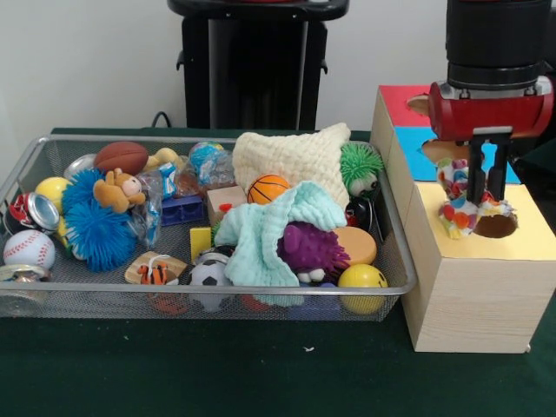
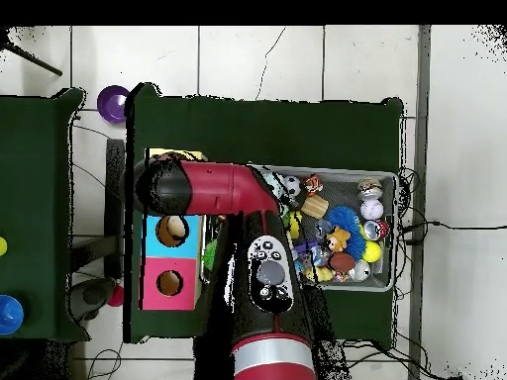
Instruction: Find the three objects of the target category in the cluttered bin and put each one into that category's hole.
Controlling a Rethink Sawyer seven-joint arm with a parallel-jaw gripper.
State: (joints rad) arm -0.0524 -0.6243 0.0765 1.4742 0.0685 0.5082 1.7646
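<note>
Green cloth covers the table, with a wire bin of toys at left of the front view and a wooden box at right. At upper right the gripper is closed on a patterned cloth, hanging just beside the yellow hole. To do this well, I judge it should centre the cloth over the opening before letting go, so no fold catches the rim.

Red and black arm, thin black hand prongs
</note>
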